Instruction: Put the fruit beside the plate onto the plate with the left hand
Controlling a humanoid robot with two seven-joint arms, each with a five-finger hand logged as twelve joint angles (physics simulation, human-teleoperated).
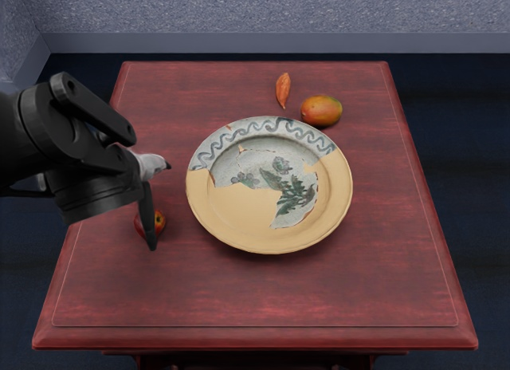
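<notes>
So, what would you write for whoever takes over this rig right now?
Hands: the left robot hand is low over the table, right at the small red fruit; its grip cannot be read. The right arm is out of view.
Things: the small red fruit lies on the table just left of the plate. A mango and an orange pod lie behind the plate.
Done: hand at the fruit.
Left: grasp, lift, set it on the plate.

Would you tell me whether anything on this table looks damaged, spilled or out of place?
Only the plate stands out: its blue-grey pattern breaks off along jagged edges into plain yellow, like worn glaze. It lies flat, and nothing looks spilled.
</notes>
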